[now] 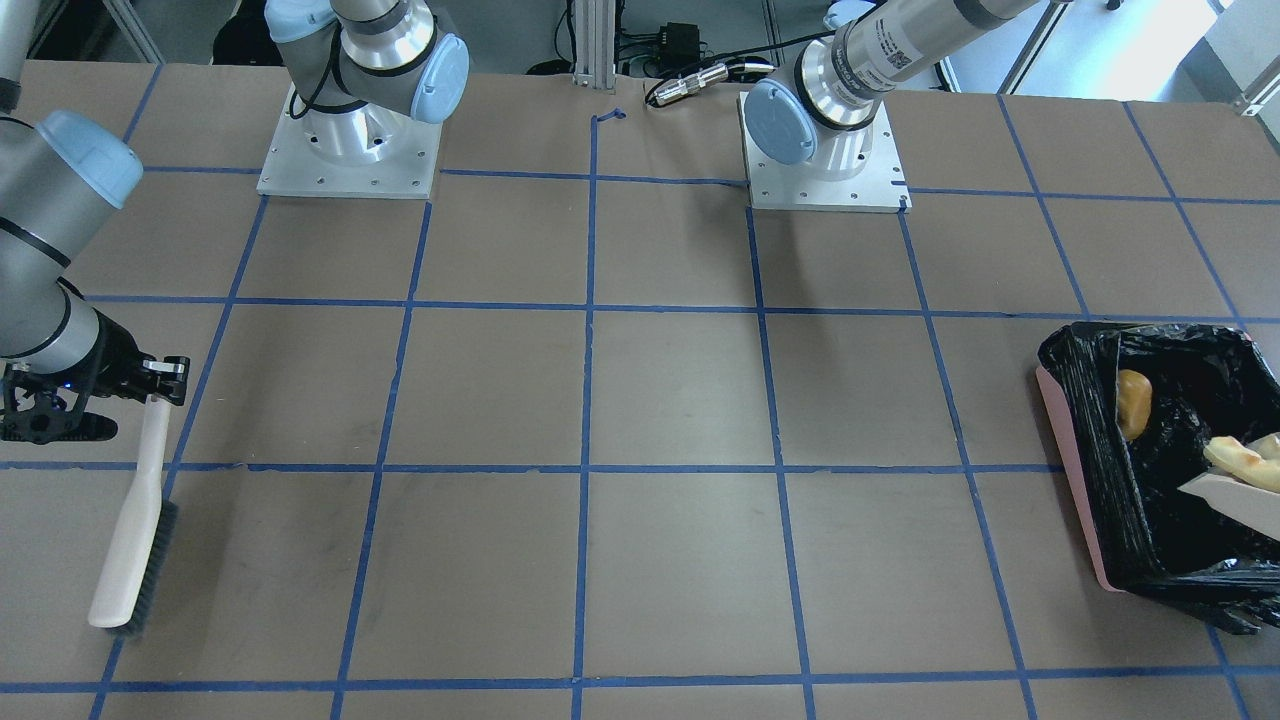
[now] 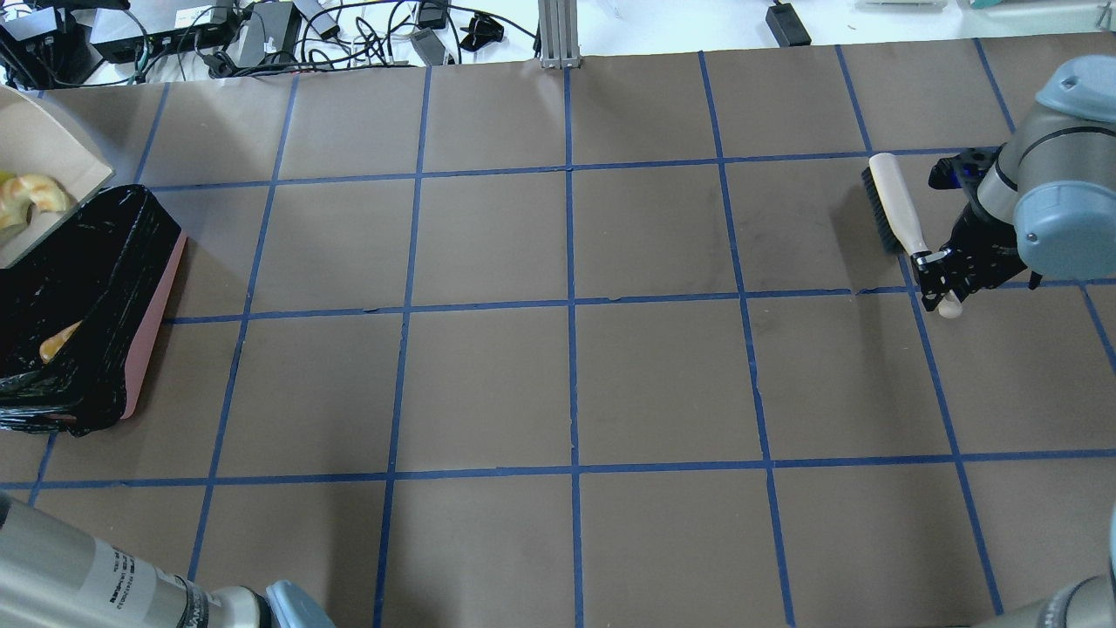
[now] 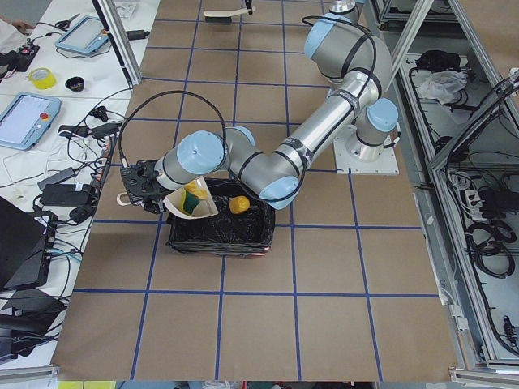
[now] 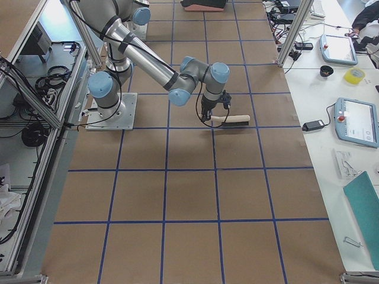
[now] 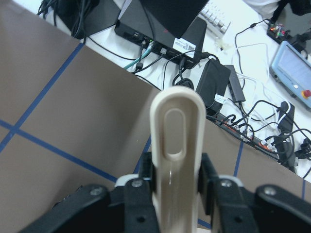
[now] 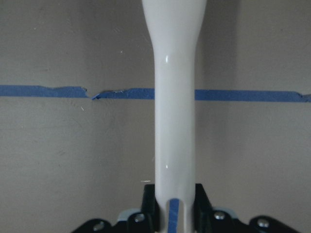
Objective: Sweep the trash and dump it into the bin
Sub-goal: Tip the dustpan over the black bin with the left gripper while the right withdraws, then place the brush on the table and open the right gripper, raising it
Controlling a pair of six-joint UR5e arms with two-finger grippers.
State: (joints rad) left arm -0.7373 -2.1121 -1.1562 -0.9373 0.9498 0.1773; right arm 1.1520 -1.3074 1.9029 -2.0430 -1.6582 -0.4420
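My left gripper [image 5: 177, 187] is shut on the handle of the beige dustpan [image 2: 44, 144], which is tilted over the bin [image 2: 157, 318], a pink container lined with a black bag, at the table's left end. The croissant piece [image 2: 35, 194] and the green-and-yellow sponge [image 3: 190, 201] lie in the pan. The bread roll [image 1: 1133, 402] lies inside the bin. My right gripper [image 2: 937, 279] is shut on the handle of the beige hand brush [image 2: 894, 205], which rests with its bristles on the table at the right end, far from the bin.
Blue tape lines grid the brown table. Both arm bases [image 1: 350, 150] stand at the robot's side. Cables and power bricks [image 2: 218, 35] lie past the far edge. Tablets [image 3: 28, 117] sit on a side bench.
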